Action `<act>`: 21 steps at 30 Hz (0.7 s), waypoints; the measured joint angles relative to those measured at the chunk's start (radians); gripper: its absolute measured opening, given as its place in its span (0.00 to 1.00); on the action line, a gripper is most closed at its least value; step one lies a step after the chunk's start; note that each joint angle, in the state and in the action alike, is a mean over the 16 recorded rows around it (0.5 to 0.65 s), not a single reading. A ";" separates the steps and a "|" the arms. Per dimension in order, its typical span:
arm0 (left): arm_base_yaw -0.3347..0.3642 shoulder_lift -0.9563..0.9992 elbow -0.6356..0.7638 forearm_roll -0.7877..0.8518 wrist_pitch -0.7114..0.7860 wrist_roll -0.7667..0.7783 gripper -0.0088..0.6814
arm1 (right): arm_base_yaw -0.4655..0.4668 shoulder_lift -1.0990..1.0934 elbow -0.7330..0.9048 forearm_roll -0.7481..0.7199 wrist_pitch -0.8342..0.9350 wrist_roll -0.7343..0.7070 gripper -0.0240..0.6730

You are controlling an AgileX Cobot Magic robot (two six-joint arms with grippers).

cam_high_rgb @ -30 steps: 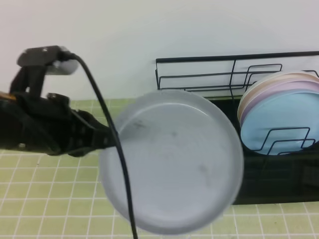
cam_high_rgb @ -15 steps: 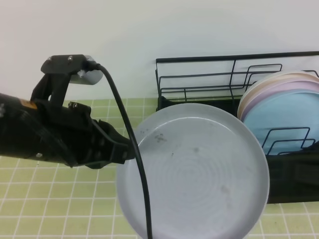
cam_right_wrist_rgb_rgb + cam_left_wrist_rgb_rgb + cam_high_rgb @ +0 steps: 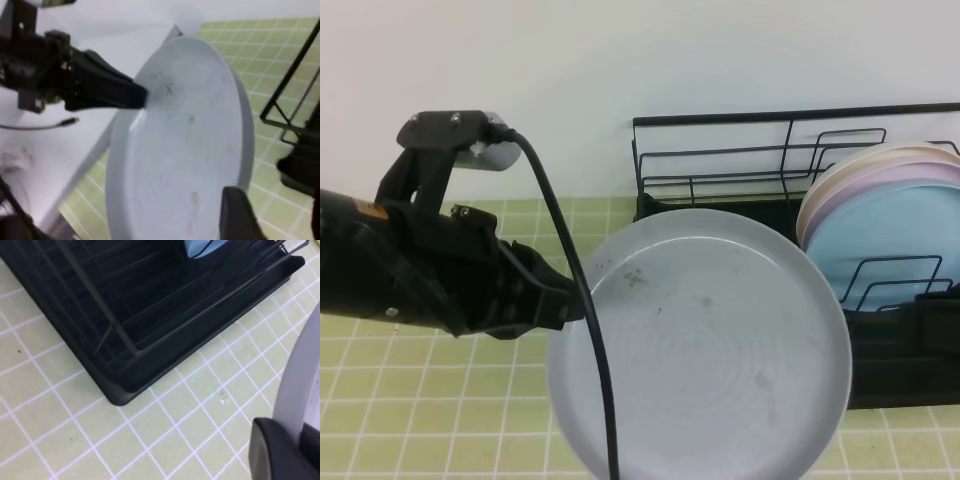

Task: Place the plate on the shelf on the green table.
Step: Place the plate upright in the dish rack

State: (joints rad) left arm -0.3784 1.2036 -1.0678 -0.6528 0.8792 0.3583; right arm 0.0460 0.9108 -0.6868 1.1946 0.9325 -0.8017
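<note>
The pale grey plate (image 3: 705,345) hangs tilted above the green table (image 3: 410,420), just left of and in front of the black wire shelf (image 3: 720,160). My left gripper (image 3: 575,305) is shut on the plate's left rim; in the left wrist view a dark finger (image 3: 280,450) presses the plate's edge (image 3: 300,375). At the plate's opposite rim, my right gripper (image 3: 260,180) stands open, its fingers (image 3: 240,215) apart beside the plate (image 3: 175,150) without pinching it.
Light blue, pink and cream plates (image 3: 885,215) stand upright in the shelf's right slots; its left slots hold nothing. The shelf's black tray corner (image 3: 120,390) sits on the tiles below my left wrist. A black cable (image 3: 570,300) hangs across the plate.
My left arm has carried the plate right and lower, toward the shelf. In the last half second it slid back slightly left.
</note>
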 joint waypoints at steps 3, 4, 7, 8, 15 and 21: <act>0.000 0.000 0.000 0.005 -0.001 0.000 0.02 | 0.006 0.016 -0.032 -0.039 0.015 0.016 0.51; 0.000 0.000 0.000 0.006 -0.001 0.000 0.02 | 0.009 0.022 -0.042 -0.049 0.020 0.022 0.51; 0.000 0.000 0.000 0.010 -0.001 0.000 0.02 | 0.021 0.043 -0.070 -0.075 0.034 0.036 0.53; 0.000 0.000 0.000 0.011 -0.002 0.000 0.02 | 0.026 0.051 -0.078 -0.083 0.038 0.041 0.53; 0.000 0.000 0.000 0.016 0.000 0.000 0.01 | 0.071 0.109 -0.117 -0.098 0.046 0.047 0.56; 0.000 0.000 0.000 0.016 0.004 0.000 0.01 | 0.112 0.149 -0.131 -0.095 0.019 0.037 0.56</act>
State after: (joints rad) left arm -0.3784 1.2036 -1.0678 -0.6371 0.8827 0.3583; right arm 0.1585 1.0601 -0.8174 1.0998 0.9514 -0.7650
